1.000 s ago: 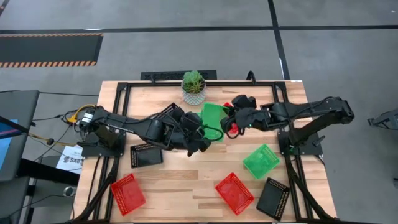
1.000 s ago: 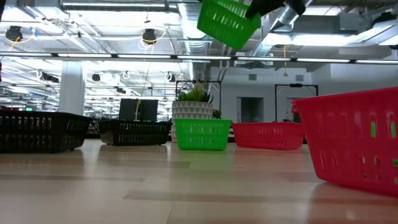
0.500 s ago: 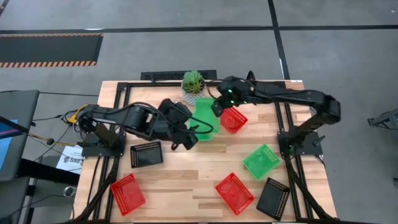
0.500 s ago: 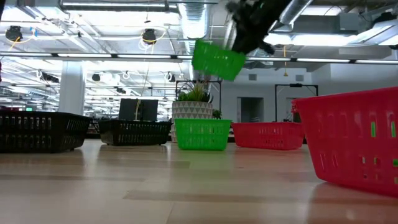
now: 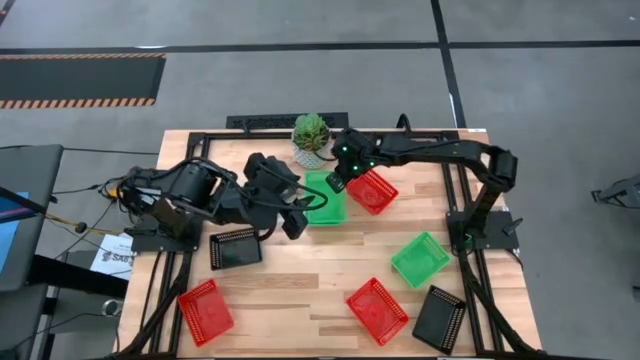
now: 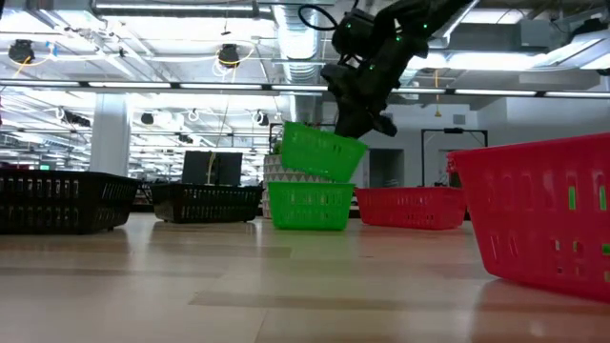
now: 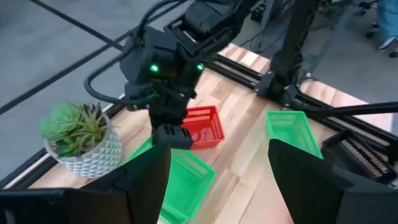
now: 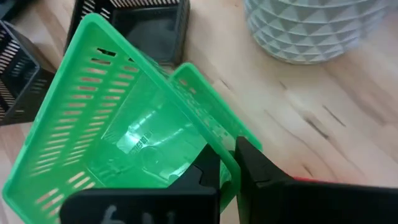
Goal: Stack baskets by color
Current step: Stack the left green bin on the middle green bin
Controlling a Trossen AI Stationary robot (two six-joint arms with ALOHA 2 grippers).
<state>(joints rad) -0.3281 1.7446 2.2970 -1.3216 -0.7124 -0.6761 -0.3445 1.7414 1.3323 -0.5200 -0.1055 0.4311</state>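
Observation:
My right gripper (image 6: 367,122) is shut on a green basket (image 6: 322,152) and holds it tilted just above a second green basket (image 6: 310,207), which stands on its base beside the white-potted plant (image 5: 311,135). In the right wrist view the lower basket's rim (image 8: 211,102) shows right under the held one (image 8: 118,124). My left gripper (image 7: 217,186) hovers open and empty to the left of both, above the table (image 5: 296,222). The other baskets are spread over the table. My right gripper pinches the held green basket's wall at the rim (image 8: 227,151), one finger (image 8: 208,171) inside the basket and the other outside. The fingers slant down from the table's right. The basket hangs tilted, its low end at the lower basket's rim; whether they touch I cannot tell.
A red basket (image 5: 372,190) sits just right of the green pair. A black basket (image 5: 236,247) and a red one (image 5: 205,310) lie at the near left. A green (image 5: 420,258), a red (image 5: 377,310) and a black basket (image 5: 440,318) lie at the near right.
My right gripper has swung down and toward the table's far left with the green basket, bringing it from high in the air to just over the green basket by the plant. My left gripper has drawn back from that basket toward the table's left and risen.

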